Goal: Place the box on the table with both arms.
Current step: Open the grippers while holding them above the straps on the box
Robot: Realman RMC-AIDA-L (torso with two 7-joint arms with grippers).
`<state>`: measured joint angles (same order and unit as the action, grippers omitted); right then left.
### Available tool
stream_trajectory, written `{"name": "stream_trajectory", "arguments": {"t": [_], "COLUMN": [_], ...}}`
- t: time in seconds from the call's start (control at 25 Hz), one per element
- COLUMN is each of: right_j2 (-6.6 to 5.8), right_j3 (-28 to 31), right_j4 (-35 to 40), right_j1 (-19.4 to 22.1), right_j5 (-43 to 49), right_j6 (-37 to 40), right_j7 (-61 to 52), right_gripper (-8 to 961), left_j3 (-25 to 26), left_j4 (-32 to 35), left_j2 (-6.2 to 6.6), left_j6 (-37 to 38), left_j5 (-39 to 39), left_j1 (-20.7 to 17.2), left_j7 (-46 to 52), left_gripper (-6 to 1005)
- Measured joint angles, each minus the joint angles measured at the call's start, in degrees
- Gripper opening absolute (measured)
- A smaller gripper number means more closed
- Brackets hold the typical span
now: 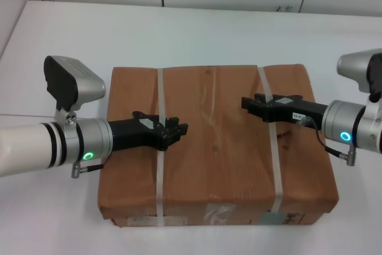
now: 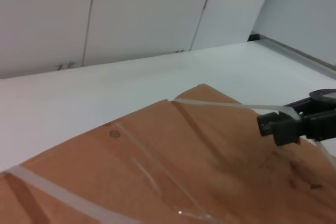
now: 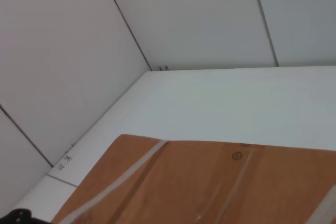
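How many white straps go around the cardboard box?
2. One strap crosses the cardboard box on the robot's left side, between the left gripper's fingers. The other strap crosses its right side, between the right gripper's fingers. Any beneath the box would be hidden.

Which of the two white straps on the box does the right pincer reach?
The strap on the robot's right side of the box: the right pincer has it between its fingers. The other strap is between the left pincer's fingers.
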<state>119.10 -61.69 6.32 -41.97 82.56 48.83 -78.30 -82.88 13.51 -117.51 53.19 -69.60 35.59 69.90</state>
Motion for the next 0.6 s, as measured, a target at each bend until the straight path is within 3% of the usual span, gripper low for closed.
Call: {"name": "stream_trajectory", "arguments": {"t": [0.2,0.44,0.52,0.6], "right_j2": [-0.01,-0.02,-0.01,-0.01], "right_j3": [0.2,0.8,1.1,1.2], "right_j4": [0.0,0.2,0.2,0.4], "right_j1": [0.2,1.1,1.6,2.2], "right_j5": [-0.1,-0.8,-1.1,-1.6], "right_j6": [-1.9,-3.2,-3.9,-4.4], "right_j7": [-1.7,-2.1,-2.2,-2.1], "right_gripper": [344,620,720,742], "left_j3": [0.0,0.0,0.1,0.2], "left_j4": [0.0,-0.1,-0.1,0.0], "left_j2": [0.04,0.27,0.35,0.39], "left_j6": [-1.8,-2.3,-2.3,-2.3], "left_j5": [-0.2,-0.1,0.0,0.1], "left_j1": [-0.1,-0.5,-0.6,-0.8], "left_j7": [-0.3,-0.8,-0.8,-0.8], "left_gripper": [168,380,534,648]}}
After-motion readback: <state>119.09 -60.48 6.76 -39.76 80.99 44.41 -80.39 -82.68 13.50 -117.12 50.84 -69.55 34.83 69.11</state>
